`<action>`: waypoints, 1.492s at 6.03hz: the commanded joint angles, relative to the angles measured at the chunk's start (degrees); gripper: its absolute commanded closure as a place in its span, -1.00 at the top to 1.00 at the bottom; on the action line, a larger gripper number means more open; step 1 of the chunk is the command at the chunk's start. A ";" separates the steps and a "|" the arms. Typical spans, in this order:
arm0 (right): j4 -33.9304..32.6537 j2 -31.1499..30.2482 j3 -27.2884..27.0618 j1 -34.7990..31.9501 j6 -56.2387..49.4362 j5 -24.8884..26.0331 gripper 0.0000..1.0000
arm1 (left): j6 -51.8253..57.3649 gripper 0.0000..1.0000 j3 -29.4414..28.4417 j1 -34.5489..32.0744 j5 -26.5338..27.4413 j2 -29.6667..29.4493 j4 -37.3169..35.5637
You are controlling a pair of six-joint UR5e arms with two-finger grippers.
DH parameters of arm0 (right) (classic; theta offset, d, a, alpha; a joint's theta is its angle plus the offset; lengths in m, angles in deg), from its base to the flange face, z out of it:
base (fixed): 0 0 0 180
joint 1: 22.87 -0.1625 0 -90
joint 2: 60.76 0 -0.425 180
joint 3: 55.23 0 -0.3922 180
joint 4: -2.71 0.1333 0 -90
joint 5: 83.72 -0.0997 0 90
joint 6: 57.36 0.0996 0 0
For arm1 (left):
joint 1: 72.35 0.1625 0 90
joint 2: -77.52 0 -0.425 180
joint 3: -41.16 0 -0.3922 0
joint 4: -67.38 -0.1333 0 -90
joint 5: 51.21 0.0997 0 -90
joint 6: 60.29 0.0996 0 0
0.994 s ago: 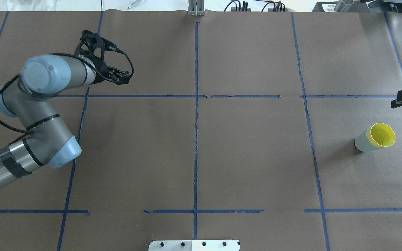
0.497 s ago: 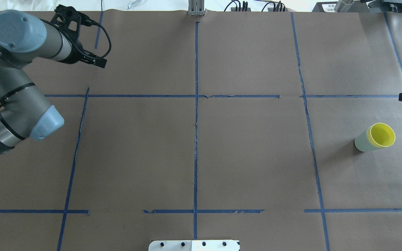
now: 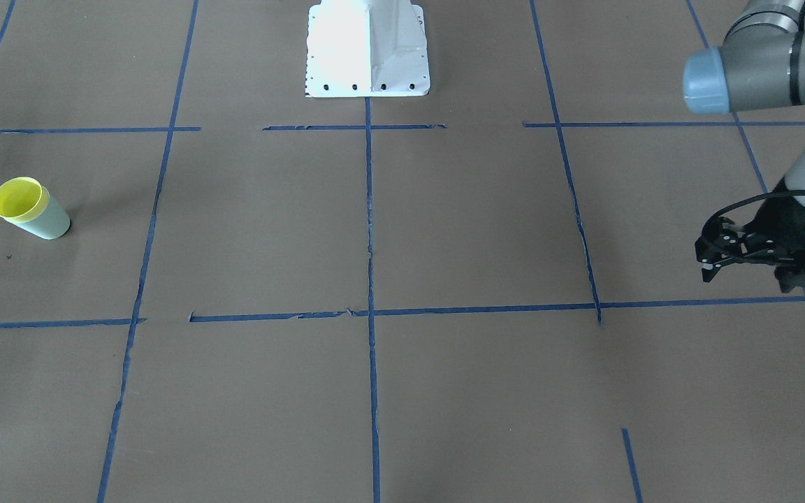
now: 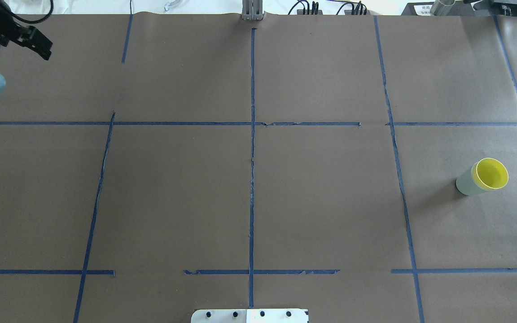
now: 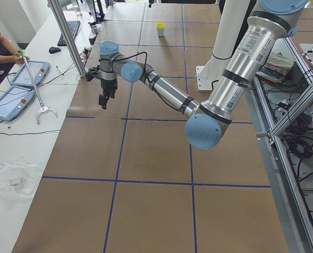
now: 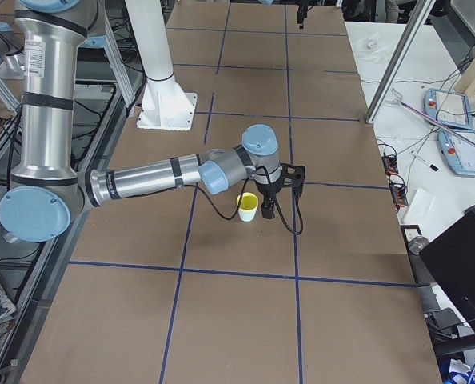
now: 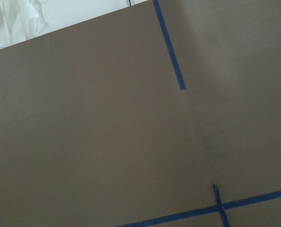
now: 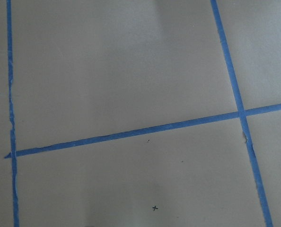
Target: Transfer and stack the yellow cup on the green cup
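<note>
1. The yellow cup (image 4: 492, 174) sits nested inside the green cup (image 4: 464, 184); the pair stands upright on the desk (image 4: 321, 202), on the robot's right side
2. The right pincer (image 6: 265, 210) hangs near the pair and does not grip it; how far its jaws are open I cannot tell
3. The left pincer (image 3: 706, 262) hovers over the far left part of the desk, well apart from the cups; its jaws are fully open and hold nothing
4. A label (image 5: 250, 41) on the left arm (image 5: 167, 97) carries print too small to read
5. A small black cross (image 8: 154, 207) is drawn on the desk paper
</note>
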State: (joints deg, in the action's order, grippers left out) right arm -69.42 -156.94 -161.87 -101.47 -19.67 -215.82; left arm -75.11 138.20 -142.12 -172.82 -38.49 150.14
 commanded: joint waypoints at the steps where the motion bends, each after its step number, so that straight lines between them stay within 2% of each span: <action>1: -0.38 -0.05 3.71 -4.71 -9.96 -3.95 1.00 | 16.24 0.98 0.17 -8.41 -6.68 3.40 -9.43; 2: -2.39 -0.06 3.73 -5.77 -13.40 -3.96 1.00 | 23.62 0.99 0.08 -12.97 -10.28 10.04 -8.94; 3: -3.45 0.03 3.38 -6.04 -14.74 -4.05 1.00 | 24.57 1.00 -0.01 -13.54 -14.58 15.76 -8.84; 4: -4.24 0.03 3.72 -5.00 -14.93 -4.05 1.00 | 24.75 1.00 -0.96 -13.55 -14.45 20.78 -8.15; 5: -9.21 1.51 3.29 -4.90 -15.02 -3.96 1.00 | 24.75 1.00 -0.97 -15.46 -14.62 21.79 -7.18; 6: -10.91 1.61 2.94 -3.60 -16.24 -3.87 1.00 | 24.40 1.00 -0.10 -16.52 -15.93 22.58 -7.35; 7: -11.02 1.53 3.37 -2.97 -19.12 -3.87 1.00 | 24.23 1.00 -0.09 -17.23 -19.85 23.11 -7.44; 9: -16.96 2.48 3.29 -3.49 -23.96 -3.87 1.00 | 15.40 1.00 -0.36 -18.56 -19.81 22.68 -7.09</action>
State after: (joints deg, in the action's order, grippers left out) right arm -83.46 -155.07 -158.66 -104.88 -41.01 -219.69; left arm -55.13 137.64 -160.29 -192.44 -15.67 142.86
